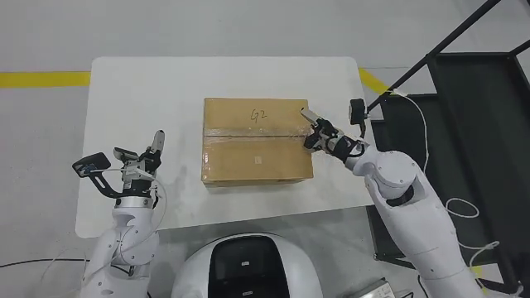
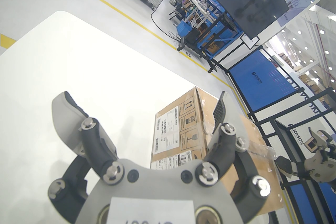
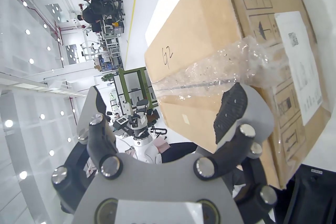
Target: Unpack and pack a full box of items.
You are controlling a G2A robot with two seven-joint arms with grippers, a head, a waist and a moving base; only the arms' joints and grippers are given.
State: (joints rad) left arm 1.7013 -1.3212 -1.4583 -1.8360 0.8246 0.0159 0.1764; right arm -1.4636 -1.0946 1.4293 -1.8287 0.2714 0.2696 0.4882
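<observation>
A closed brown cardboard box stands in the middle of the white table, its flaps sealed by clear tape along the middle seam. My right gripper is open at the box's right end, level with the top edge where the crumpled tape end hangs over the side. Its own view looks along the box past its spread fingers. My left gripper is open and holds nothing, above the table left of the box and well apart from it. Its view has the labelled end of the box ahead.
A black metal rack stands just right of the table, close behind my right arm, with a white cable trailing over it. Bare tabletop lies left of and beyond the box. A yellow floor line runs past the table's far side.
</observation>
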